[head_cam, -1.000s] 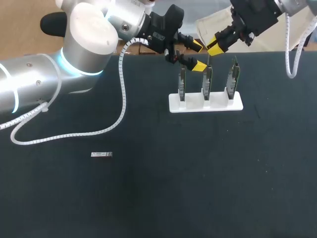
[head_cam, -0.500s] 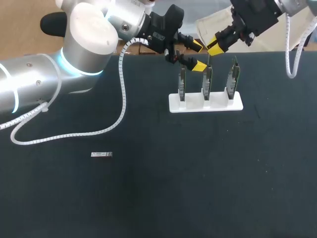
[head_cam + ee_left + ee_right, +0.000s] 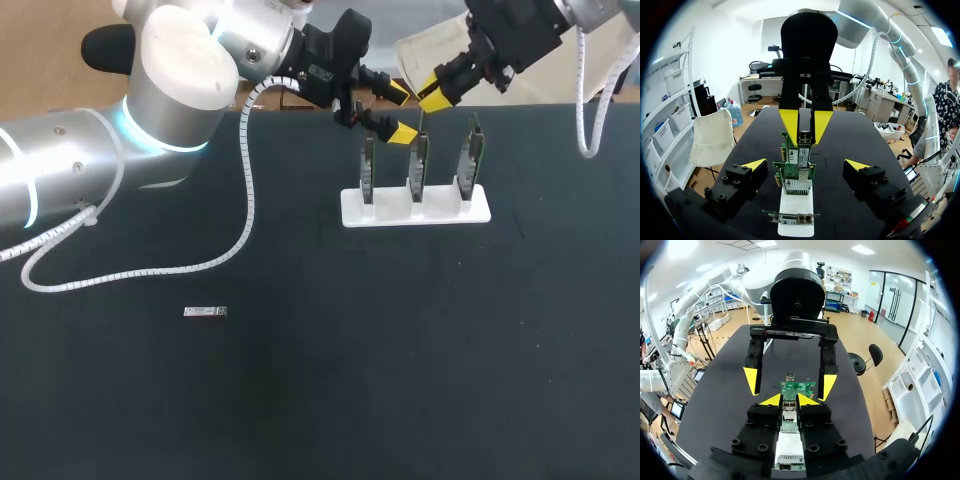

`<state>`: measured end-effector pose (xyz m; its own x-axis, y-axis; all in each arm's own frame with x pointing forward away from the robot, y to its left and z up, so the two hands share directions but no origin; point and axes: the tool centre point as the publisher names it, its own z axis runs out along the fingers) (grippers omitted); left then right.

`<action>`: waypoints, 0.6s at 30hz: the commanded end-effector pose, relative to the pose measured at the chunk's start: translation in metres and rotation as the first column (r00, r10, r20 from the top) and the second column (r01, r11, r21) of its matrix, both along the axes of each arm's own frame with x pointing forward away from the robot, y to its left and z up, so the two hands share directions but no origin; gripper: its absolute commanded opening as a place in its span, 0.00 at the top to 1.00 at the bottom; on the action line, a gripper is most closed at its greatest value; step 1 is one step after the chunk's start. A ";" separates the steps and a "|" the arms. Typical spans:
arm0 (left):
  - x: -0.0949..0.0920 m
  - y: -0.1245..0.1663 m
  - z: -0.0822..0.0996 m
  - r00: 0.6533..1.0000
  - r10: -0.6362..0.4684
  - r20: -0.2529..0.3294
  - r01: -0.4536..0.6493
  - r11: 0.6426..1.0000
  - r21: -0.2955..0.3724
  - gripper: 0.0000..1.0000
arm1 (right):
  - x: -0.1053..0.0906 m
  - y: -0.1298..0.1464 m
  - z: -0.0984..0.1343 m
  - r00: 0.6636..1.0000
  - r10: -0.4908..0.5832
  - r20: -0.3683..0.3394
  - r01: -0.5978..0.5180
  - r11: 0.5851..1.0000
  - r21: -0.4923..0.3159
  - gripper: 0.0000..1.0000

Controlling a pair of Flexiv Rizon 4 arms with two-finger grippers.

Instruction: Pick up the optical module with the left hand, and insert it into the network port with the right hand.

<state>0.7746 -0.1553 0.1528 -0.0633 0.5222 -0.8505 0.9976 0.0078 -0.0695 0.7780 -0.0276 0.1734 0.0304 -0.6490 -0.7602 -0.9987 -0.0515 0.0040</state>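
A white stand (image 3: 415,207) at the table's far side holds three upright green network cards (image 3: 420,160). My right gripper (image 3: 434,92) hangs just above the middle card, shut on a small silver optical module (image 3: 788,415), which also shows between its yellow tips in the left wrist view (image 3: 804,144). The module's end sits at the top of the middle card (image 3: 797,388); whether it is in the port I cannot tell. My left gripper (image 3: 398,112) faces it from the other side, open, its fingers (image 3: 754,165) straddling the row of cards with nothing held.
Another small silver module (image 3: 205,312) lies flat on the black table (image 3: 400,350), left of centre and far from both grippers. The left arm's white cable (image 3: 245,200) trails over the table's left part.
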 end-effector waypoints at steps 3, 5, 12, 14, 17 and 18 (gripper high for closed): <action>0.000 0.000 0.000 1.000 0.000 0.002 0.000 1.000 0.000 0.00 | -0.002 0.000 0.004 1.000 -0.005 0.014 0.005 1.000 0.012 1.00; 0.000 0.000 0.000 1.000 0.000 0.002 0.000 1.000 0.000 0.00 | -0.002 0.000 0.004 1.000 -0.004 0.017 0.004 1.000 0.008 1.00; 0.000 0.000 0.000 1.000 0.000 0.002 0.000 1.000 0.000 0.00 | -0.004 -0.002 0.004 1.000 -0.001 0.019 0.001 1.000 0.006 1.00; 0.000 0.000 0.000 1.000 0.000 0.002 0.000 1.000 0.000 0.00 | -0.004 -0.002 0.003 1.000 -0.003 0.019 0.003 1.000 0.007 1.00; 0.000 0.000 0.000 1.000 0.000 0.002 0.000 1.000 0.000 0.00 | -0.005 -0.003 0.001 0.999 0.000 0.033 0.000 1.000 -0.003 1.00; 0.000 0.000 0.000 1.000 0.000 0.002 0.000 1.000 0.000 0.00 | -0.005 -0.003 0.001 1.000 0.001 0.032 0.000 1.000 -0.003 1.00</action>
